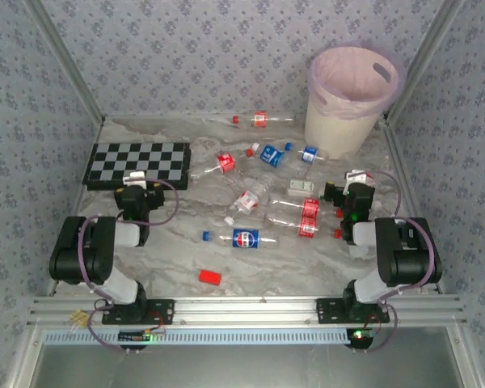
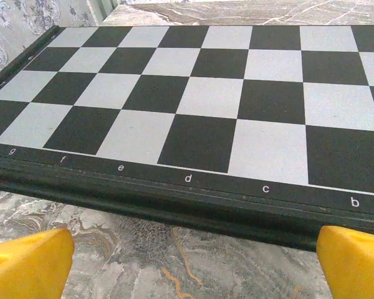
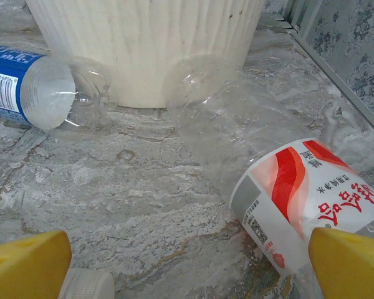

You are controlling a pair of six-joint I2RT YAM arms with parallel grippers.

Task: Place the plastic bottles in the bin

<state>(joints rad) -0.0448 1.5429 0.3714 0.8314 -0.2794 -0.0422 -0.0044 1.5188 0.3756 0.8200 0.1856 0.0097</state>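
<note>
Several clear plastic bottles lie scattered across the marble table: a blue-labelled one (image 1: 238,238) near the front, red-labelled ones (image 1: 307,217) in the middle, and another (image 1: 259,120) at the back. The cream bin (image 1: 352,97) with its pink liner stands at the far right. My right gripper (image 1: 352,196) is open and low over the table; in the right wrist view (image 3: 187,274) a red-and-white labelled bottle (image 3: 293,187) lies against its right fingertip (image 3: 349,261), with the bin wall (image 3: 143,50) and a blue-labelled bottle (image 3: 25,84) beyond. My left gripper (image 1: 137,194) (image 2: 190,268) is open with nothing between its fingers.
A black-and-white chessboard (image 1: 137,164) (image 2: 193,99) lies at the far left, right in front of my left gripper. A small flat red block (image 1: 210,276) sits near the front edge, a small white block (image 1: 302,187) mid-table. Patterned walls enclose the table.
</note>
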